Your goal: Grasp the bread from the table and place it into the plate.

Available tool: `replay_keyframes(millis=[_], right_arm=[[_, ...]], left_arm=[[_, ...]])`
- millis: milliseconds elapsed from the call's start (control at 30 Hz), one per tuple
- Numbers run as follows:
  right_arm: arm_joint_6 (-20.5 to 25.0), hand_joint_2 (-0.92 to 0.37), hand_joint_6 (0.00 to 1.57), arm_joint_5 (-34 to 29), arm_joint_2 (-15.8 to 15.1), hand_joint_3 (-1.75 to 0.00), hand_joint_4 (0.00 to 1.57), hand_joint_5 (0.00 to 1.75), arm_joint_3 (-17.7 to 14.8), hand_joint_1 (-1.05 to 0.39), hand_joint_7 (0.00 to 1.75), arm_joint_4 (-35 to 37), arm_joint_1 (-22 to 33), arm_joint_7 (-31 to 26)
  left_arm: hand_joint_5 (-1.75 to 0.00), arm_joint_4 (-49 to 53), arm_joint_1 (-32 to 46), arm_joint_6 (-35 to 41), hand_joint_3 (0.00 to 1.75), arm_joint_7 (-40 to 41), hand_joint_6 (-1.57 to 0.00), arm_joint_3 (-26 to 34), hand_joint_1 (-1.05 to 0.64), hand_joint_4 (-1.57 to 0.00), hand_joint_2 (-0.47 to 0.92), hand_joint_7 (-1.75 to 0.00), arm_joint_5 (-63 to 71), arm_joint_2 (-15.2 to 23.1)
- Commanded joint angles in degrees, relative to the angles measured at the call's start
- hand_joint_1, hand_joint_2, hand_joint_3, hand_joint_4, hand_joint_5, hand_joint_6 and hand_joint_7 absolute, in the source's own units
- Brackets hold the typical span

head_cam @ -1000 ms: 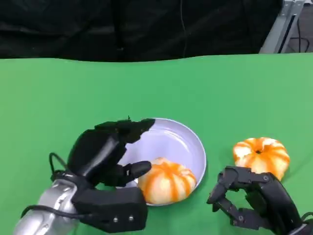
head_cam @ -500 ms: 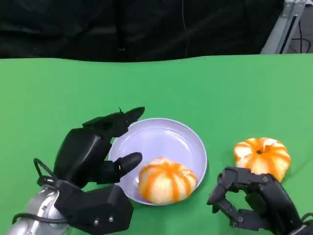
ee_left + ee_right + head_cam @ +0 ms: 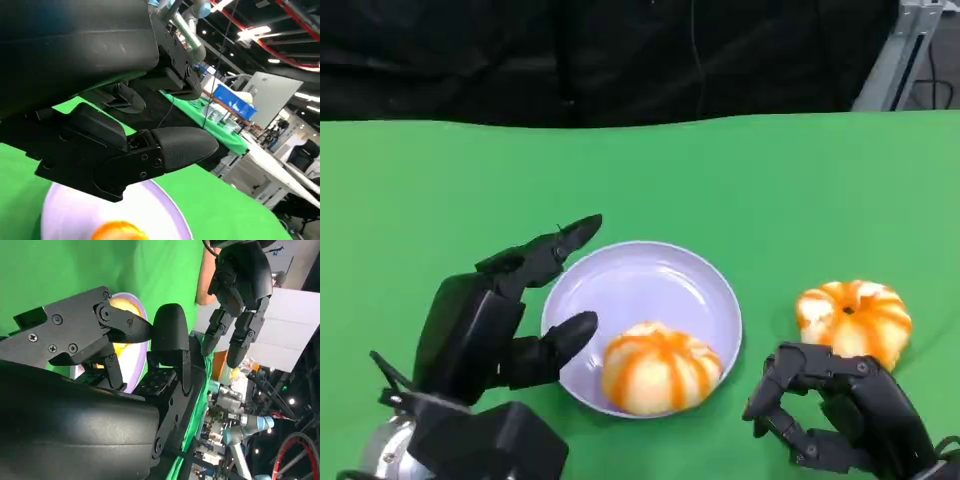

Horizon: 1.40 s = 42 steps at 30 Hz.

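Note:
A round orange-and-white striped bread [image 3: 660, 368] lies in the lavender plate [image 3: 650, 275], at its near side. A second bread like it [image 3: 853, 318] sits on the green table to the right of the plate. My left hand [image 3: 500, 320] hovers at the plate's left rim with its fingers spread and nothing in them. In the left wrist view the fingers [image 3: 180, 145] stand above the plate [image 3: 155, 210], and an edge of the bread [image 3: 117, 231] shows. My right hand [image 3: 840, 410] rests near the table's front edge, just in front of the second bread, fingers bent and holding nothing.
The green table [image 3: 720, 170] runs back to a black curtain. A metal frame [image 3: 900, 50] stands at the back right. In the right wrist view the plate [image 3: 135, 357] and my left hand [image 3: 240, 285] appear beyond my right hand's fingers.
My left hand has drawn back to the left, away from the bread in the plate, and its fingers have spread. The bread stays in the plate. The right hand has not moved.

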Motion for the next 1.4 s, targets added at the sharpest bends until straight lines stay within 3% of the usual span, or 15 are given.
replay_keyframes(millis=[33, 167, 300, 1167, 1267, 1400], right_arm=[[0.1, -0.73, 0.79, 1.2, -0.9, -0.74, 0.72, 1.57, -0.3, -0.09, 1.21, -0.6, 0.2, 0.5], [0.1, -0.73, 0.78, 1.3, -0.9, -0.75, 0.72, 1.58, -0.3, -0.09, 1.22, -0.5, 0.2, 0.6], [0.0, -0.74, 0.78, 1.3, -0.9, -0.75, 0.72, 1.58, -0.4, -0.09, 1.23, -0.5, 0.2, 0.7], [-0.1, -0.77, 0.78, 1.2, -1.1, -0.69, 0.72, 1.58, -0.5, -0.09, 1.23, -0.5, 0.3, 0.7], [0.0, -0.78, 0.76, 1.7, -1.7, -0.69, 0.71, 1.58, -0.9, -0.10, 1.23, -0.6, 0.1, 1.0], [0.1, -0.78, 0.76, 1.9, -1.8, -0.69, 0.70, 1.59, -1.0, -0.10, 1.24, -0.6, 0.1, 1.2]], left_arm=[[-0.04, -3.5, 3.8, -2.1, 0.81, -2.6, -0.57, 1.8, -0.80, -0.63, 0.92, -0.03, -5.5, -0.2], [-0.03, -3.9, 4.1, -2.1, 0.80, -3.7, -0.57, 2.4, -0.80, -0.64, 0.92, -0.02, -5.7, -0.6], [-0.03, -2.5, 7.4, -7.3, 0.69, -8.8, -0.58, 4.5, -0.71, -0.65, 0.92, -0.02, -17.6, -0.8], [-0.01, -3.8, 9.8, -8.4, 0.63, -17.5, -0.57, 8.0, -0.68, -0.63, 0.92, 0.00, -23.5, -4.2], [-0.05, -8.5, 16.0, -5.7, 0.48, -20.5, -0.61, 6.3, -0.61, -0.72, 0.92, -0.02, -37.0, -9.1], [-0.06, -10.1, 17.2, -4.2, 0.44, -22.6, -0.62, 6.9, -0.59, -0.75, 0.92, -0.02, -39.5, -10.4]])
